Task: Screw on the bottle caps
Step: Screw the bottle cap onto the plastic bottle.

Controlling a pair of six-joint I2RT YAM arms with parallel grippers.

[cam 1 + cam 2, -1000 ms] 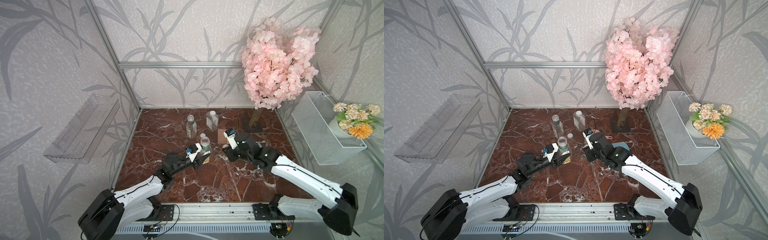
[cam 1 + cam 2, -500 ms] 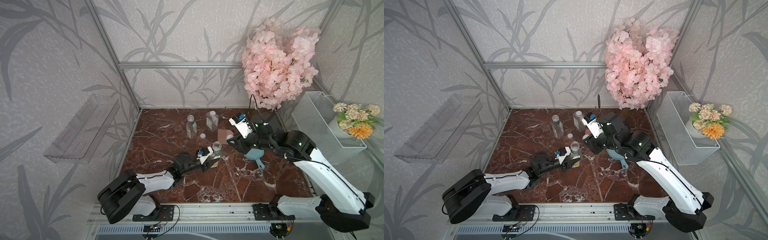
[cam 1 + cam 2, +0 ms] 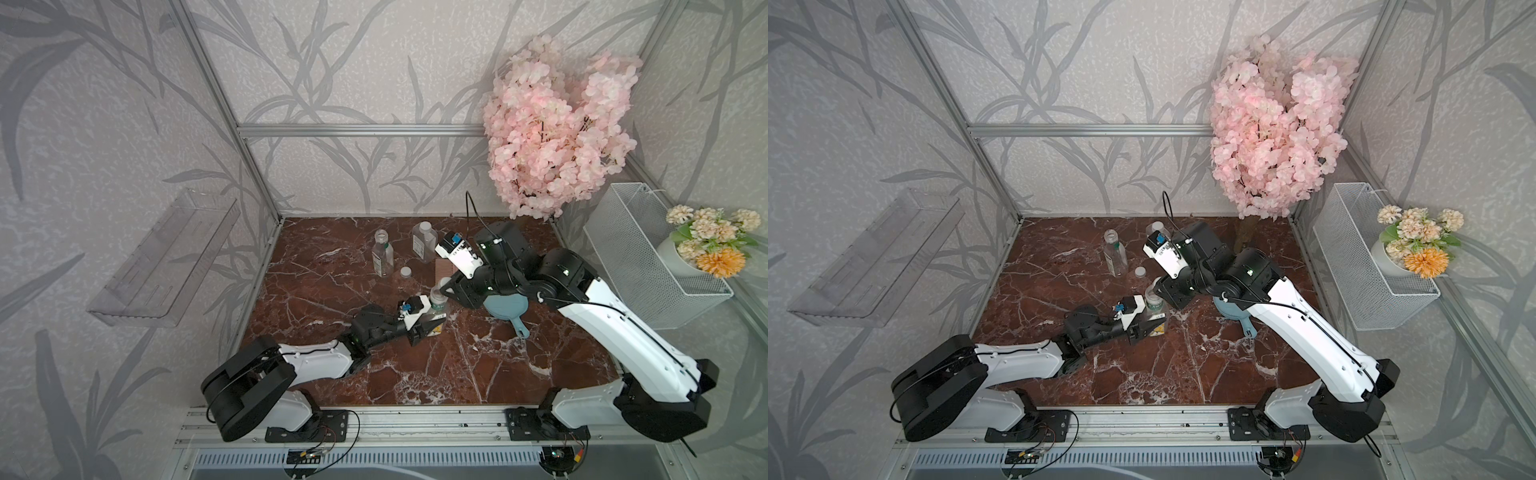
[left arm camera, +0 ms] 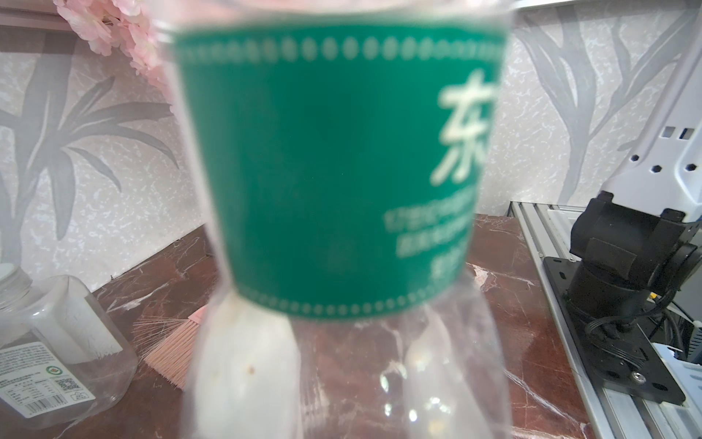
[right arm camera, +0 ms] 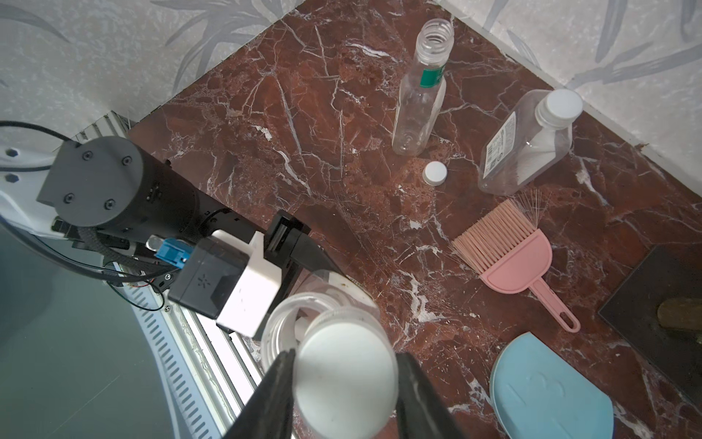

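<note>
My left gripper (image 3: 433, 322) is shut on the lower body of a clear round bottle (image 4: 334, 171) with a green label, standing upright mid-table. In the right wrist view my right gripper (image 5: 345, 357) is shut on a white bottle cap (image 5: 345, 376). The cap sits just above that bottle's open mouth (image 5: 283, 323), offset to one side, and I cannot tell whether they touch. Further back stand an open round bottle (image 3: 382, 257) and a squarer capped bottle (image 3: 424, 245). A loose cap (image 3: 405, 272) lies between them.
A pink hand brush (image 5: 505, 251) and a blue dustpan (image 3: 505, 305) lie under my right arm. The pink blossom tree (image 3: 557, 145) stands at the back right. A wire basket (image 3: 648, 257) hangs on the right wall and a clear shelf (image 3: 162, 257) on the left wall.
My left gripper has carried the bottle a little to the right. My right arm has risen and swung round, bringing the cap down over the bottle's mouth.
</note>
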